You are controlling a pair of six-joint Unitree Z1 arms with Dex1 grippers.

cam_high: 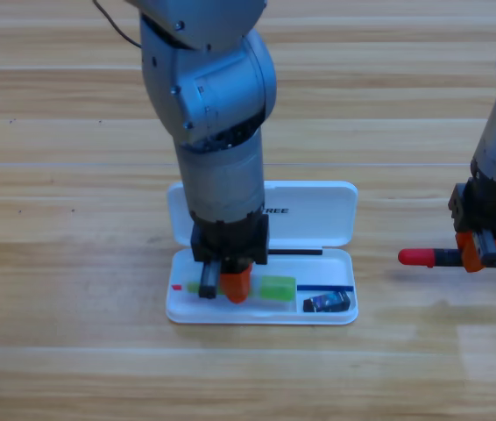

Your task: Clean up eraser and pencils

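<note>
At lower centre, the left gripper (222, 285) reaches into the open white case (314, 215), clamped on the green highlighter (276, 288) beside the stowed eraser (329, 303), while the right gripper (482, 254) at right grips the red-capped marker (432, 257) above the table (55, 175), presumably awaiting its turn.

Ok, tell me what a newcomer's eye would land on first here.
First, the big grey left arm reaching down the middle, its left gripper lowered into the open white case right over the green highlighter. Next, at the right edge, the right gripper clamps the red-capped marker level above the table. The small eraser already lies in the case's right compartment.
</note>
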